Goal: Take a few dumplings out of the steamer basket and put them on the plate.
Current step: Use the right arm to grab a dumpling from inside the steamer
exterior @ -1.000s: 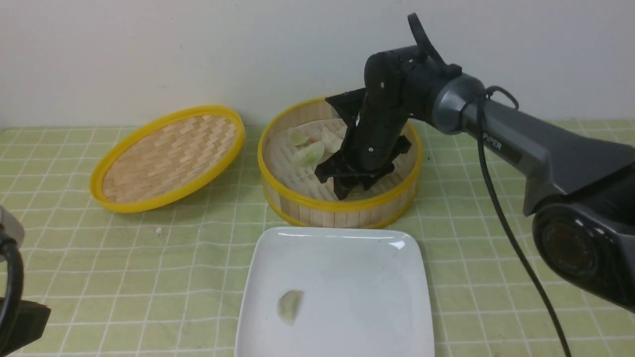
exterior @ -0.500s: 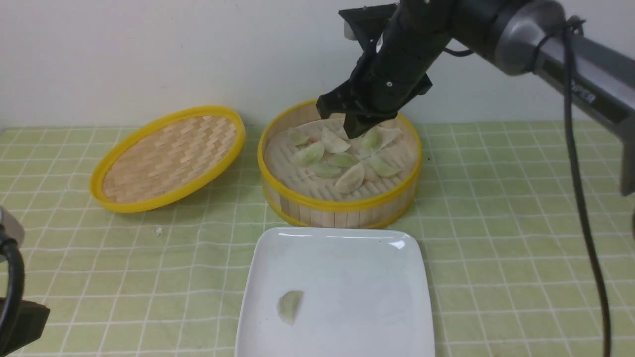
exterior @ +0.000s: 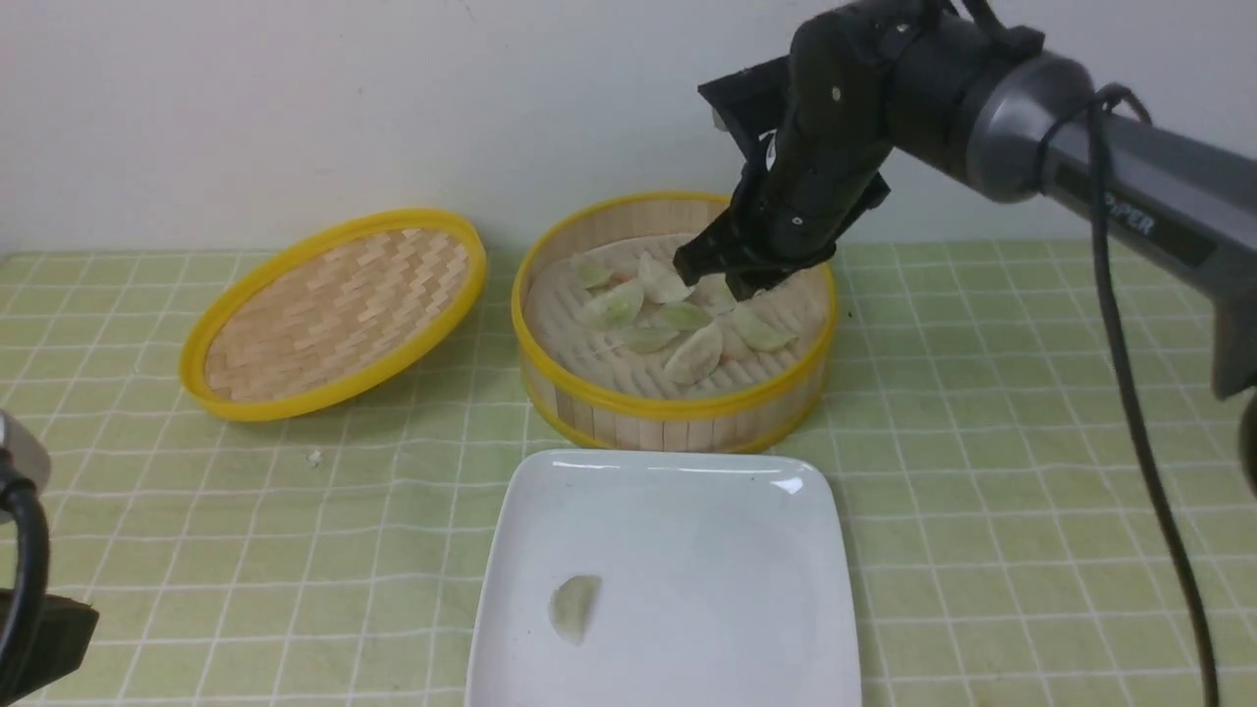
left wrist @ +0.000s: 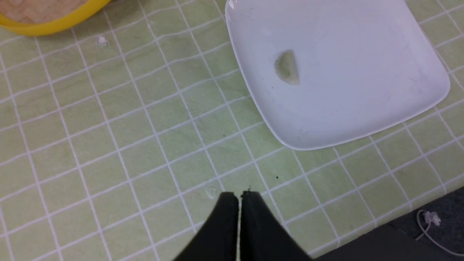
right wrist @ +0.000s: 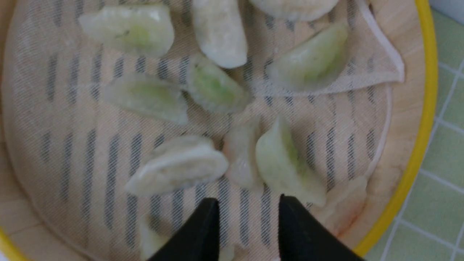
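The steamer basket stands at the back middle with several pale white-green dumplings on its liner. My right gripper hangs over the far side of the basket, just above the dumplings. In the right wrist view my right gripper is open and empty, with a dumpling just past its tips and the basket rim to one side. The white plate lies in front of the basket with one dumpling on it. My left gripper is shut and empty over the cloth, beside the plate.
The flat woven lid lies left of the basket, tilted on the green checked cloth. A small white crumb lies in front of the lid. The table's near edge shows dark in the left wrist view.
My right gripper rose out of the basket's front part, swung up and back, then came down a little over the far side. Several dumplings it hid now show. The left arm has not moved.
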